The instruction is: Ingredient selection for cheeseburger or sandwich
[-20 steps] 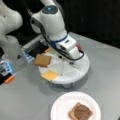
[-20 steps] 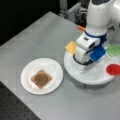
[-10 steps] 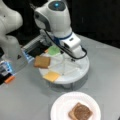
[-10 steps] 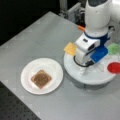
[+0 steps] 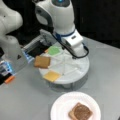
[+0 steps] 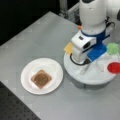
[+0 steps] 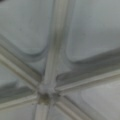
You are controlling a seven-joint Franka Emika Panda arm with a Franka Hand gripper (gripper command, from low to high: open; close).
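Observation:
On the white plate lies a toast square topped with the dark brown patty. The round divided tray holds the other ingredients in its compartments: a second toast square, the yellow-orange cheese square, the green leaf piece and the red disc. My gripper hangs low over the tray's middle and carries nothing that shows. The wrist view shows only the tray's hub and dividers.
A second white robot body stands at a front view's left, with a small orange piece on the grey table beside it. The plate sits on the table close to the tray.
The arm has shifted only slightly over the tray. The food pieces on the tray have shifted slightly as it turned, and the plate lies where it was.

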